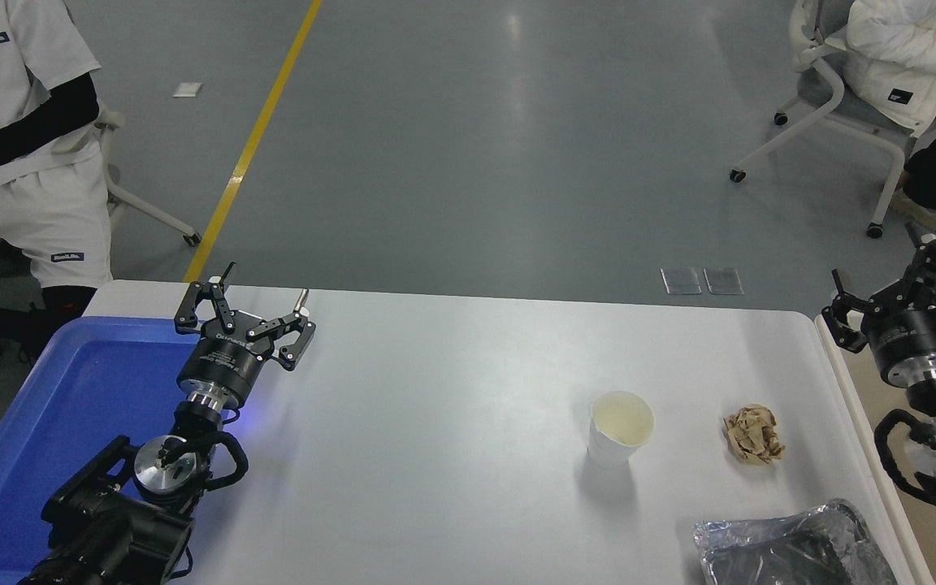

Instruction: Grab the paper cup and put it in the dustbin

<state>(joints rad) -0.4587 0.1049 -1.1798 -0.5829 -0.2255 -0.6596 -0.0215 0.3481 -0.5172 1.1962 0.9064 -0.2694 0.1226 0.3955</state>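
We see one paper cup [621, 428] upright, one brown paper ball [753, 435] beside it, one foil tray [793, 546] nearer. Our right gripper [894, 284] hangs spread and empty over the dustbin [846, 382].

Left pincer [261, 305] spread wide, right pincer [894, 284] raised, empty, spread
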